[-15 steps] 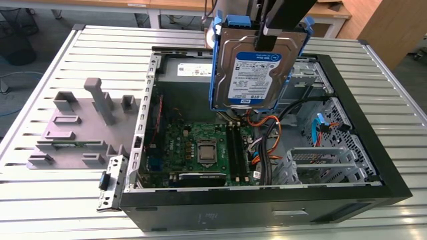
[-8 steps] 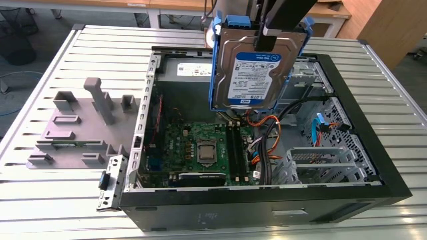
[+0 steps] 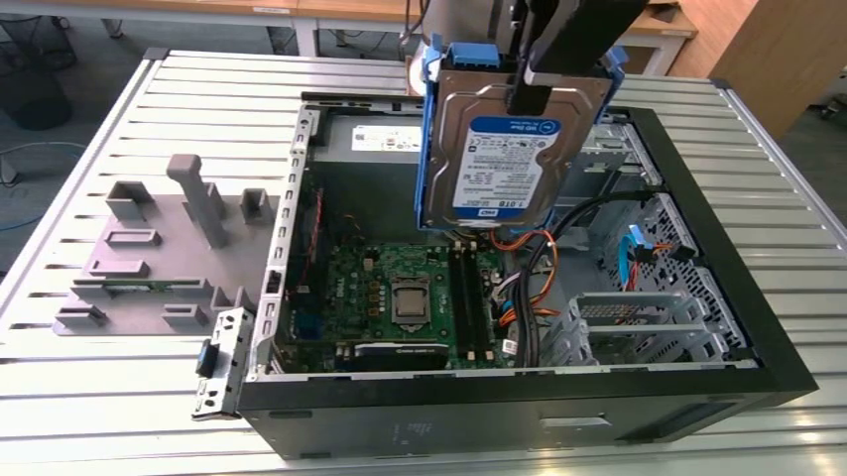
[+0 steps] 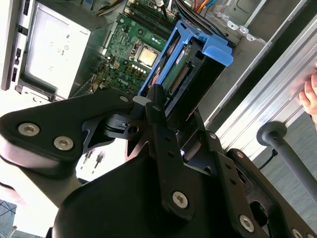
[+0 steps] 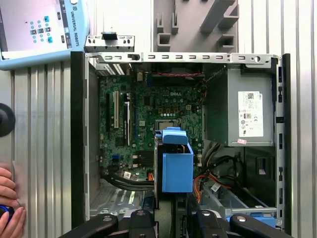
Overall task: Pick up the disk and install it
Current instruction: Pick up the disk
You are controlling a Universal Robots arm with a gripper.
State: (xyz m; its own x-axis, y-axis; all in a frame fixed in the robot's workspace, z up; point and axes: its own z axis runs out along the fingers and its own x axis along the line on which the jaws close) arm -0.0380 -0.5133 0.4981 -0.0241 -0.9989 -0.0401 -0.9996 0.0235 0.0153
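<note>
End effector (image 3: 527, 91) points downward, apparently clamped shut.

The disk (image 3: 510, 159) is silver, edged in blue.

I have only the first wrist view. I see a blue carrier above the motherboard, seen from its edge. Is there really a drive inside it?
Observer: Yes. In the exterior view the disk shows a silver face with a white-and-blue label between the blue rails.
Operator: How is it held?
Observer: The gripper is shut on its top edge, so it hangs upright over the open computer case.
Operator: Is the drive cage free?
Observer: The metal drive cage, at the exterior view's right inside the case, looks empty.
</note>
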